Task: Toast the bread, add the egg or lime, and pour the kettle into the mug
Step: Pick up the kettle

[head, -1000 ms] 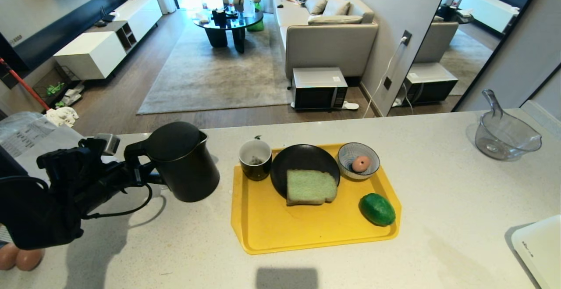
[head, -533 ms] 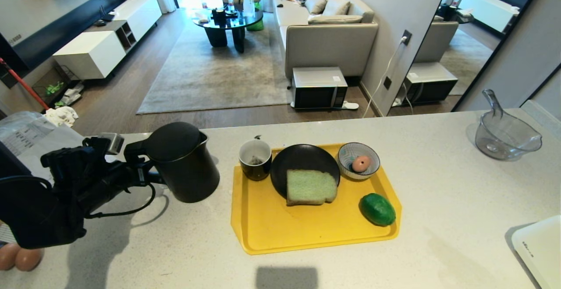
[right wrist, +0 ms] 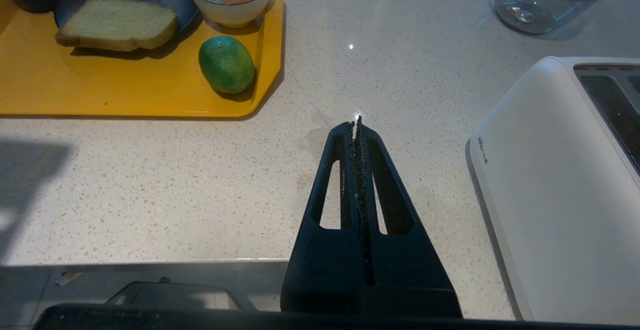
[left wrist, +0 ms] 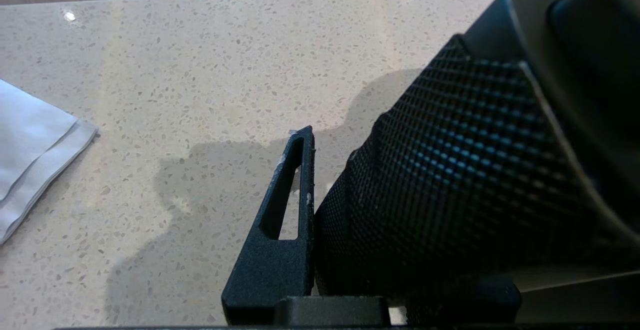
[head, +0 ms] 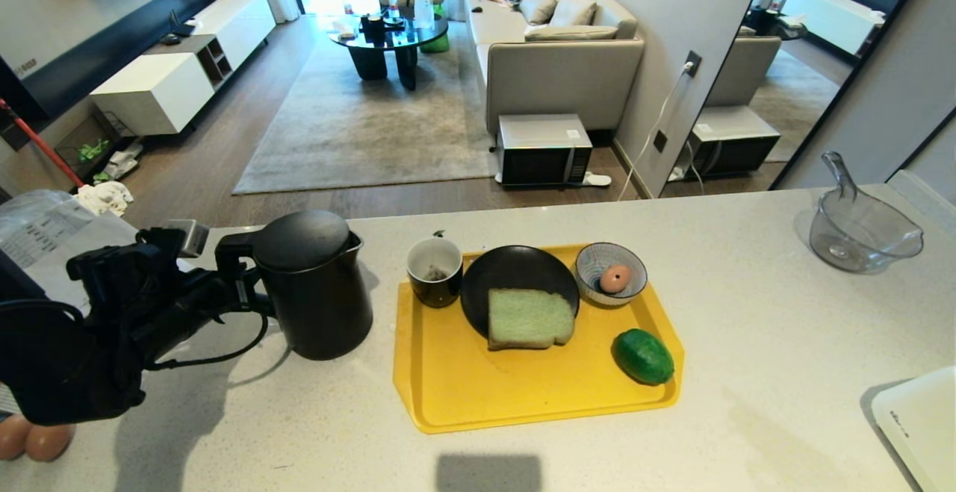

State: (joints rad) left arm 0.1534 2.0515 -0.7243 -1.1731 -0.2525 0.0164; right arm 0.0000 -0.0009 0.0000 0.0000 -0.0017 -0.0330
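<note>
The black kettle [head: 314, 283] is slightly tilted, just off the counter left of the yellow tray [head: 478, 395]. My left gripper [head: 237, 294] is shut on its loop handle from the left. In the left wrist view one finger [left wrist: 287, 205] presses against the textured handle [left wrist: 450, 180], which hides the other. On the tray, the black mug [head: 435, 272] stands at the back left, and the green bread [head: 529, 318] lies partly on a black plate [head: 515, 268]. The lime [head: 643, 356] lies at the right. My right gripper [right wrist: 356, 122] is shut and empty above the counter's near edge.
An egg [head: 614, 278] sits in a striped bowl [head: 631, 294] on the tray. A white toaster [right wrist: 550, 170] stands near the counter's right front corner. A clear glass jug [head: 859, 227] is at the far right. Two eggs [head: 33, 440] and a plastic bag [head: 45, 231] lie at the left.
The kettle, upright before, is now tilted and slightly lower in the head view. My left gripper has stayed on its handle and shifted a little with it.
</note>
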